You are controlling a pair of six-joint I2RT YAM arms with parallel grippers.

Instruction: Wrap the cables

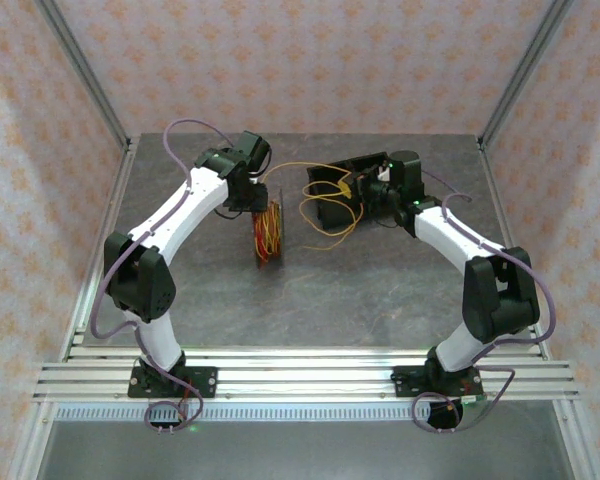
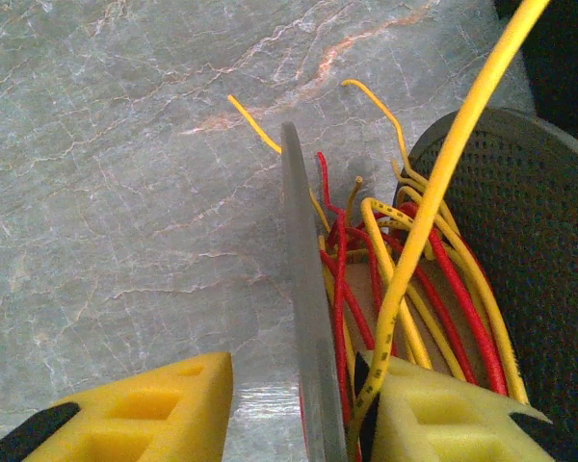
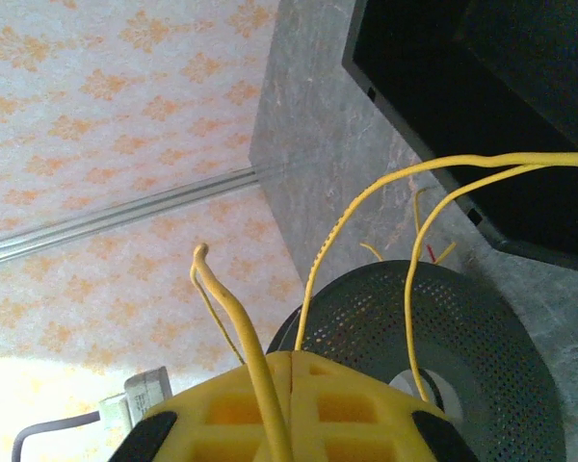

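Top external view: a round dark grey perforated spool (image 3: 501, 337) stands on edge near the middle of the grey marbled tabletop (image 1: 380, 290). Thin yellow and red cables (image 2: 437, 192) are wound on it and yellow ones loop loosely toward a black rectangular box (image 3: 482, 96) nearer the far edge. The left gripper (image 2: 299, 385) hangs over the spool, its yellow foam fingers apart, straddling one flange. The right gripper (image 3: 291, 361), beside the box, has its pads pressed together on one yellow cable.
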